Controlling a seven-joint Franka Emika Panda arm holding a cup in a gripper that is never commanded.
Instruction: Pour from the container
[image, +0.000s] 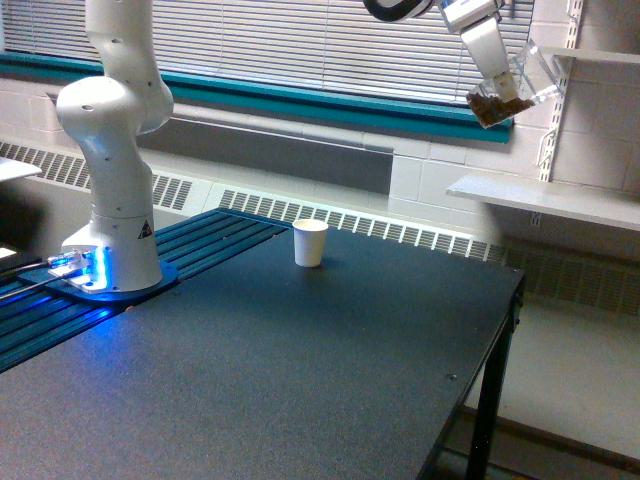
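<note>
The container (510, 92) is held clamped in the gripper (497, 70) at approx. 1 o'clock in frame, tilted, brown granules settled at its low end. The white cup (310, 242) stands on the table (300, 380), well apart at 7 o'clock from it; pour judged not yet begun.

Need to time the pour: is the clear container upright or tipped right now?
Tipped. The container hangs slanted in the gripper, brown bits piled at its lower end, high and off to the exterior view's right of the white cup.

Glossy white rounded arm (112, 120), black triangle mark, blue-lit base with cables.
</note>
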